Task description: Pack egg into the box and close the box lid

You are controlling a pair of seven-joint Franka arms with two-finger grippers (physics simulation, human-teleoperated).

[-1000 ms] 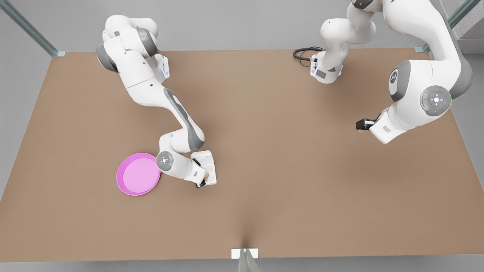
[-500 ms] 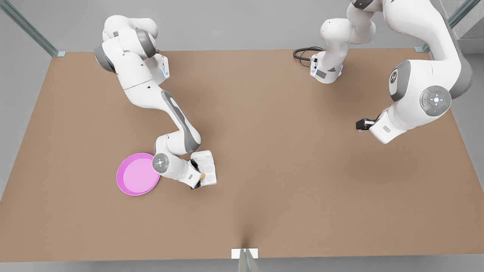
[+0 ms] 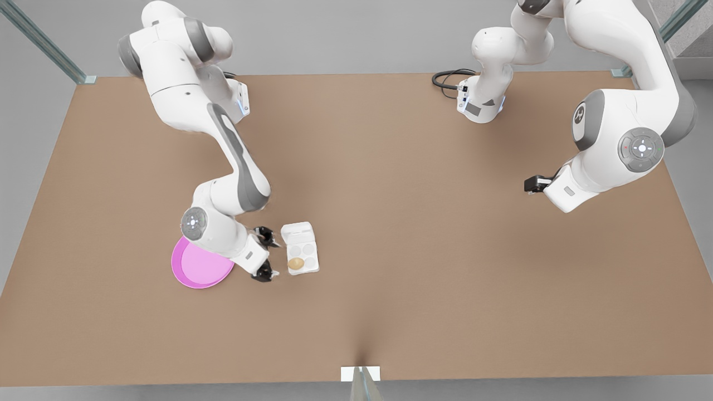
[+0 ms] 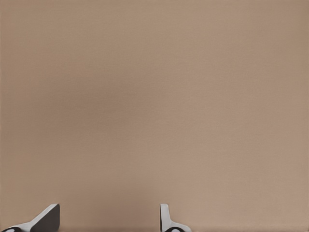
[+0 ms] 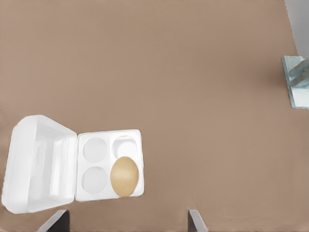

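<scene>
right gripper (image 3: 265, 253) spread wide and empty, hanging just beside the egg carton (image 3: 308, 259), above the pink plate's (image 3: 192, 273) rim. left gripper (image 3: 532, 184) parked well apart over bare desk (image 3: 423, 234), fingers parted, waiting. next, probably: reach for the box lid (image 3: 296, 229), push at its free edge, swing slowly. egg (image 3: 295, 263) seated in the cup nearest the desk's near edge; other three cups empty.

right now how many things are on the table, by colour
white: 1, the box with its lid open
tan-brown: 1, the egg in a cup
pink: 1, the plate
total: 3
</scene>
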